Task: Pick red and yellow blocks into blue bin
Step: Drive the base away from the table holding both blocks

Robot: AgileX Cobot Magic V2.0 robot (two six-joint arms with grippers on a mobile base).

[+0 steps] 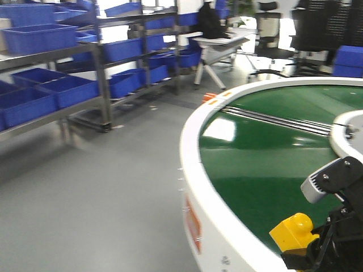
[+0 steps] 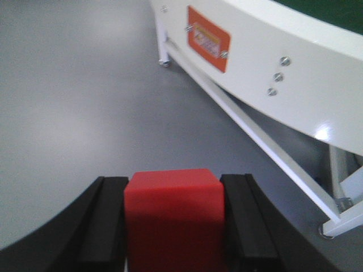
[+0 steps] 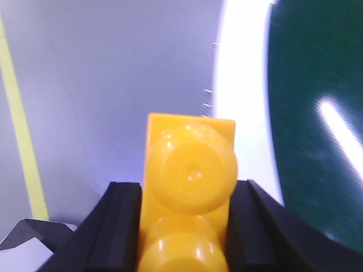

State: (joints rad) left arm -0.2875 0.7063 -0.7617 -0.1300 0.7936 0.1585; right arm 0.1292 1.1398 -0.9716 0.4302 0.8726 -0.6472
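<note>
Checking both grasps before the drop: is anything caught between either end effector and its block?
Nothing visible. The left end effector clamps directly on the red cube, and the right end effector directly on the yellow brick. The target bin is not identifiable here, so that path cannot be judged.

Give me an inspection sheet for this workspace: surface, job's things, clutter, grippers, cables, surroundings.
Surface: round green table with a white rim, glare on it.
Job's things: red cube and yellow brick, both held clear of the table; target bin not made out.
Clutter: nothing seen.
Grippers: left gripper shut on the red cube; right gripper shut on the yellow brick, studs facing the camera.
Cables: what looks like a thin black lead by the right arm.
Surroundings: grey floor, metal shelves with blue bins, chairs at the back, yellow floor line.
</note>
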